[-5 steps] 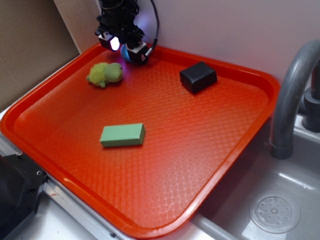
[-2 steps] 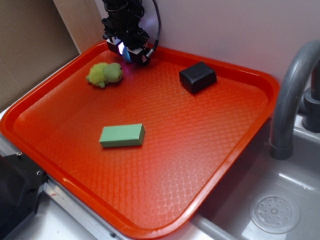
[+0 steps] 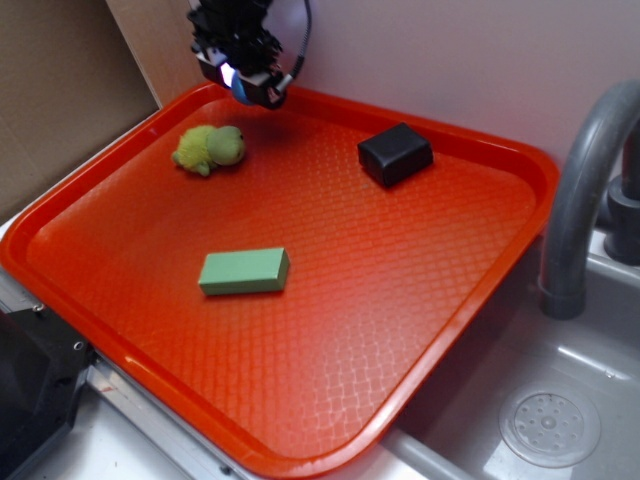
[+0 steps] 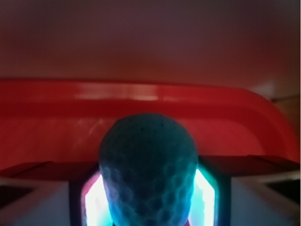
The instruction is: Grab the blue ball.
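- Gripper (image 3: 243, 80): closed on the blue ball (image 4: 147, 169), pads pressed against both flanks in the wrist view, lit fingers (image 4: 94, 200) glowing either side; jaws narrowed to the width of the ball, nothing else held.
- Blue ball: seated between the fingers, upper half standing proud of the pads, bumpy surface plain to see; in the exterior view only a sliver of blue (image 3: 241, 93) visible under the fingertips. Held above the far-left corner of the red tray (image 3: 470, 300), apparently clear of the floor, judging by the shadow cast beneath.
- Grip placement: across the middle of the ball, likely chosen so a round, yielding body cannot squirt out forward or back.
- Yellow-green plush toy (image 3: 209, 148): lying on the tray, near the gripper and toward the front-left of it, not touched.
- Black block (image 3: 396, 154): near the far rim, well apart from the gripper on the right.
- Green block (image 3: 244, 271): flat in the middle-left of the tray, well apart.
- Edges: raised tray rim (image 4: 141, 94) and wall close behind the gripper; little room that way.
- Open room: straight up, and toward the tray centre between plush toy and black block.
- Grey faucet (image 3: 585, 190) and sink (image 3: 550, 425): off the right side, far from the work.
- Judgement: grab seemingly achieved; remaining risk a slip from the pads.
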`<state>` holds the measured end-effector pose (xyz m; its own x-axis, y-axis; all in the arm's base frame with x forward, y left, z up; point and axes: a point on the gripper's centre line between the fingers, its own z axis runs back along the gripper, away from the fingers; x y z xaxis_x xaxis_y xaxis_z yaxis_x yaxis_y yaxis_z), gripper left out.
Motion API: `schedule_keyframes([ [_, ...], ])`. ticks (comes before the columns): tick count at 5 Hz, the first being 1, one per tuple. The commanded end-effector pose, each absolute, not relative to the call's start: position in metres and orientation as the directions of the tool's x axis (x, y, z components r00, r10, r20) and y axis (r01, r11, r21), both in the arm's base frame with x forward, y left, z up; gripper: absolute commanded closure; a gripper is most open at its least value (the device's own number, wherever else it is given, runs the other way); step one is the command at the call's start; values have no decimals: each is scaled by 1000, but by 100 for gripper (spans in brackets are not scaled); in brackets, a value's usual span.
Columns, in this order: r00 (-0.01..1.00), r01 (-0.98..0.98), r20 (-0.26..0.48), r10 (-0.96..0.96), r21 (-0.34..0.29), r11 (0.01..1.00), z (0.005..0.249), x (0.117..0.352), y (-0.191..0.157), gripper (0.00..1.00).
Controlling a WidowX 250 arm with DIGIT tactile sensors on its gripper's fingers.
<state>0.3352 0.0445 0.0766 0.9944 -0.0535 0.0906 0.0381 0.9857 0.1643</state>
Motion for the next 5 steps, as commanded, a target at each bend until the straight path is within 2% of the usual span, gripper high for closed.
schedule_keyframes([
  [1,999,-53,22,49,246,968,206,274,-11,100],
  [2,978,-202,-35,203,47,978,241,253,-37,100],
  [4,996,-43,78,51,-107,993,240,226,-44,100],
  [5,995,-16,100,28,-114,993,239,221,-46,100],
])
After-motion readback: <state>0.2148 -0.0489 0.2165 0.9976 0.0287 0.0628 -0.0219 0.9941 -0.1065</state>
